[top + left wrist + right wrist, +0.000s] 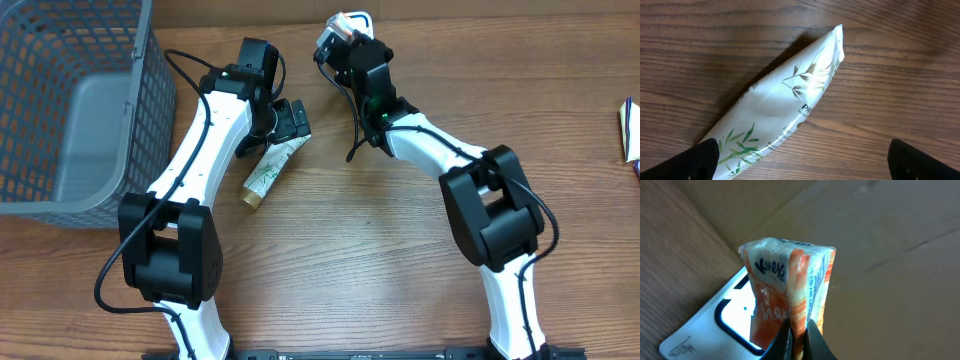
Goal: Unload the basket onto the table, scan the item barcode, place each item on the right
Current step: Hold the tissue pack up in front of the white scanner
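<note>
Your right pincer (799, 341) is pinching the orange-and-white tissue pack (790, 275) by one edge. It holds the pack at twelve o'clock on the surface (380, 250), over a white panel (700, 330) with a dark-rimmed window. Your left pincer (812, 160) stands spread wide above a white leaf-printed tube (785, 100) lying at ten o'clock, near the grey basket (60, 120) at nine.

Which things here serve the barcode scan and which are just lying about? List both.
Job: tissue pack, shut in the right tool; white windowed device next to it; leaf-print tube under the open left tool.
Lying about: grey basket; packet at the right edge.
</note>
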